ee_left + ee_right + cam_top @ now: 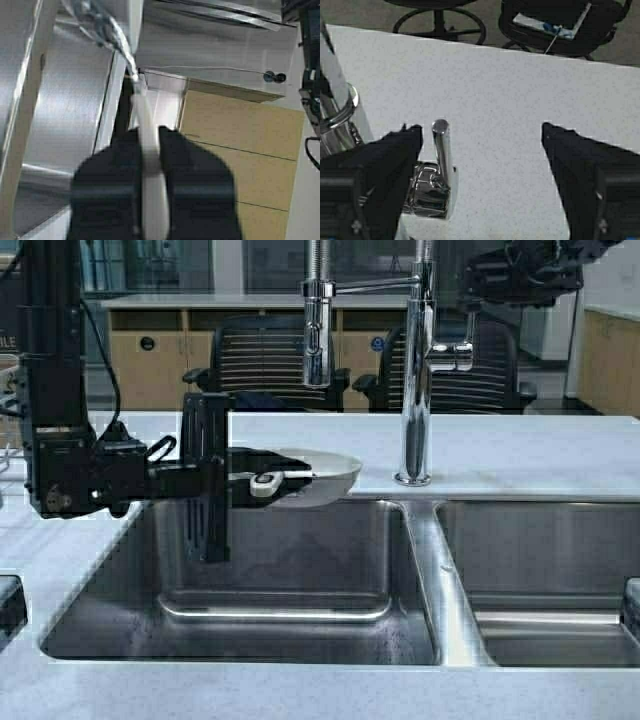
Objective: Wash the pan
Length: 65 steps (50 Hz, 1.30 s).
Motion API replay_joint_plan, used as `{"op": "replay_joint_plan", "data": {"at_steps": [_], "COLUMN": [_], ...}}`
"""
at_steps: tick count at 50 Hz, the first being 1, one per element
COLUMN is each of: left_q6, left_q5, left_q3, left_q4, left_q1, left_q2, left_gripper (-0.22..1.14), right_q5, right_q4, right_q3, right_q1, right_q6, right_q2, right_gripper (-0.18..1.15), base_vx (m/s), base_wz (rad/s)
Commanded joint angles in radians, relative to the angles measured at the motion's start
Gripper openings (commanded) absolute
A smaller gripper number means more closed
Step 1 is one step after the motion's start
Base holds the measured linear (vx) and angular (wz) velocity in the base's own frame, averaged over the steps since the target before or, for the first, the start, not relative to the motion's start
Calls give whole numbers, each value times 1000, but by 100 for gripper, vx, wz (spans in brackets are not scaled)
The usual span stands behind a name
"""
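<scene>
one pan [325, 478] hangs above the left sink basin [280, 580], its short handle clenched in the left pincer [262, 480]; right pincer [480, 165] spread wide above the faucet lever [440, 150].

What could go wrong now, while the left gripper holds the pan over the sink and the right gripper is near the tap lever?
The left gripper clamps only the handle of the pan, so water hitting it could tip it or slip it into the sink. The right gripper is open, and the faucet lever sits off-centre near one finger, so closing may miss it.
</scene>
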Motion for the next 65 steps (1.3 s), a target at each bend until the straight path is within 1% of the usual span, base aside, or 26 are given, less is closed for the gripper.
{"op": "replay_joint_plan", "data": {"at_steps": [1,15,20,25,44,56,65], "left_q6": [14,14,14,14,14,14,14], "left_q5": [-20,-20,-20,-20,-20,-20,-20], "left_q3": [-11,-14,-14,-14,-18,-23,-21], "left_q4": [2,0,0,0,0,0,2], "left_q1": [-2,-2,-2,-2,-2,-2,-2], "left_q2": [-18,-17,-17,-14,-11,-6,-6], "left_gripper": [2,2,2,2,2,2,2], "right_q5": [23,60,118,143,167,181,181], "right_q4": [-2,6,26,40,61,121,123], "right_q3": [-66,-163,-199,-215,-195,-143,-115], "right_q1": [2,0,-11,-25,-118,-187,-186], "right_q6": [2,5,17,38,117,147,153], "right_q2": [15,95,121,127,103,72,2], "right_gripper": [102,102,102,102,102,102,102], "base_vx": [0,0,0,0,0,0,1], "base_wz": [0,0,0,0,0,0,3]}}
